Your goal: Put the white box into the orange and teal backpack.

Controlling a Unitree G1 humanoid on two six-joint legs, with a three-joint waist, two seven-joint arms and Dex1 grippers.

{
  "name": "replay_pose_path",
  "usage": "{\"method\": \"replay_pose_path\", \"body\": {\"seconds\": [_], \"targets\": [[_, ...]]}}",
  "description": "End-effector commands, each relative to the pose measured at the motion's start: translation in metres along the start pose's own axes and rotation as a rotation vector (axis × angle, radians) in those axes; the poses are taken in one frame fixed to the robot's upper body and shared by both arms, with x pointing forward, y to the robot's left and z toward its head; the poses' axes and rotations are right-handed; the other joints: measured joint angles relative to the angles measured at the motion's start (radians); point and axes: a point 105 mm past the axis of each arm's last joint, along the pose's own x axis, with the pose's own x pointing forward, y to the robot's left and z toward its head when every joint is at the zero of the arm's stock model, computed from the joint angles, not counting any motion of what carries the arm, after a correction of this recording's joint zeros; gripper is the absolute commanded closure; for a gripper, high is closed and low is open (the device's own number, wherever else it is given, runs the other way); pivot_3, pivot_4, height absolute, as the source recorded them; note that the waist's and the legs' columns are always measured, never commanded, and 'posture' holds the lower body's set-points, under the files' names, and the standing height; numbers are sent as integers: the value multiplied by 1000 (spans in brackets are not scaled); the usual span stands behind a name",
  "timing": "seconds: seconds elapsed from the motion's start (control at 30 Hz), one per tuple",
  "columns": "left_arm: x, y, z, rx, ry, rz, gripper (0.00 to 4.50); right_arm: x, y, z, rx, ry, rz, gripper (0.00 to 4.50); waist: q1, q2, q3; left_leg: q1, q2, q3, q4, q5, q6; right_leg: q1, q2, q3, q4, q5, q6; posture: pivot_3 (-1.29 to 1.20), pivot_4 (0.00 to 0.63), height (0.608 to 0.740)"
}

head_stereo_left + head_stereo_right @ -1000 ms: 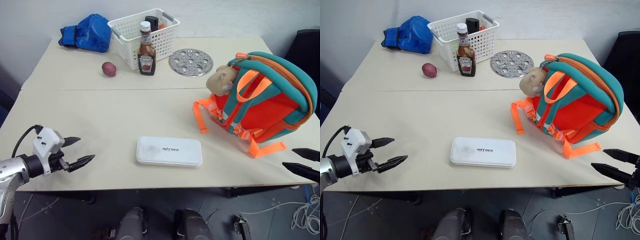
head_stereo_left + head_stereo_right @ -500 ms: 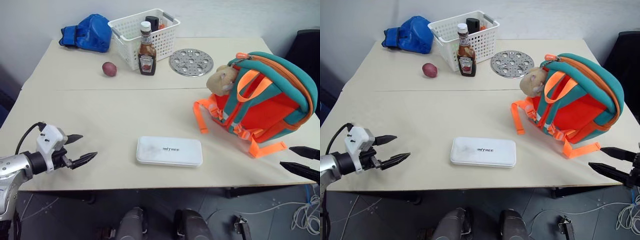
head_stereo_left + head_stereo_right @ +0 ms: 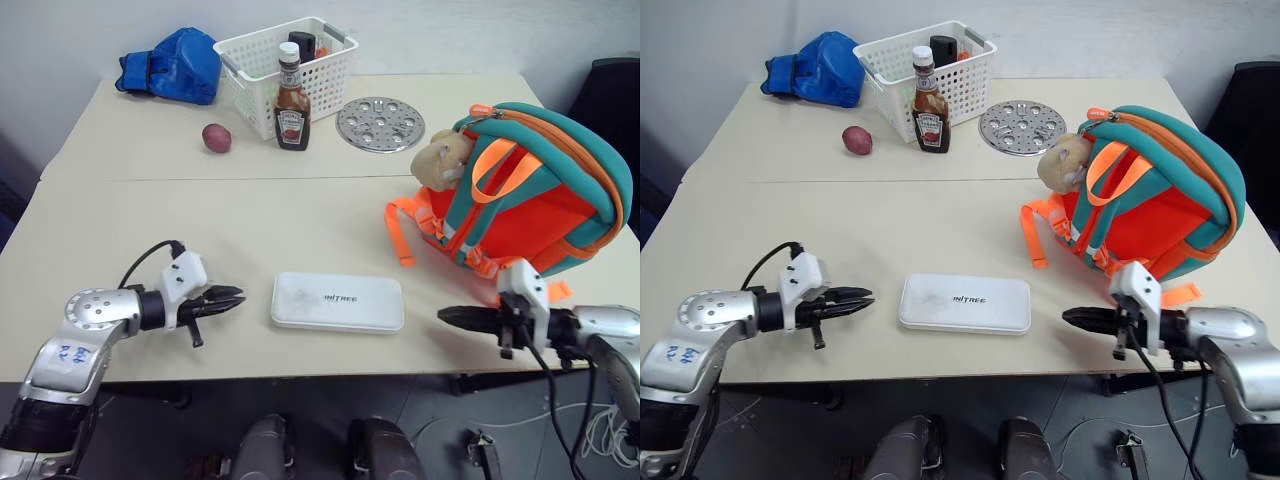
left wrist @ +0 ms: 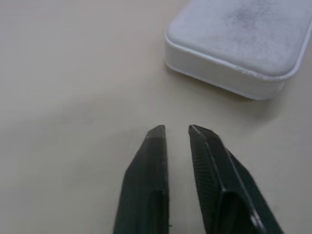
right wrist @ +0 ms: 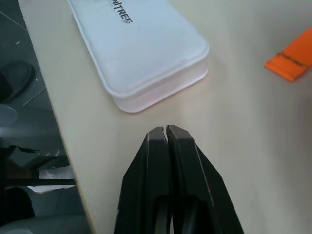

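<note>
The white box (image 3: 338, 301), flat and long with rounded corners and small dark lettering on top, lies flat near the worktop's (image 3: 200, 220) front edge. The orange-and-teal backpack (image 3: 530, 190) stands to its right, well apart, a tan plush toy (image 3: 443, 158) attached.

Even, diffuse overhead light, bright, no hard glare. Soft short shadows under the white box (image 3: 338, 301) and orange and teal backpack (image 3: 520, 195) on the table (image 3: 200, 220). Head views sharp across the frame. Left wrist view slightly soft, box end blurred; right wrist view crisper, lettering readable.
</note>
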Motion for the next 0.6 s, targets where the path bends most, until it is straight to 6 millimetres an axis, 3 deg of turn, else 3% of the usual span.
{"method": "replay_pose_path", "body": {"seconds": [0.03, 0.3, 0.6], "targets": [[8, -4, 4, 17, 4, -27, 4447, 12, -12, -6, -50, 36, -59, 4500, 0, 0, 0, 0, 0, 0, 0, 0, 0, 0, 0, 0, 1, 0, 0, 0, 150, 740], [32, -18, 10, -4, -38, -70, 4447, 29, -26, -10, -71, 43, -90, 4500, 0, 0, 0, 0, 0, 0, 3, 0, 0, -1, 0, 0, 6, 0, 1, 0, 150, 740], [35, -32, 12, -19, -58, -126, 4447, 38, -35, 1, -70, -17, -107, 4500, -2, 0, 0, 1, 0, 0, 3, 1, -1, -1, 0, 0, 8, 0, 1, 0, 150, 740]]}}
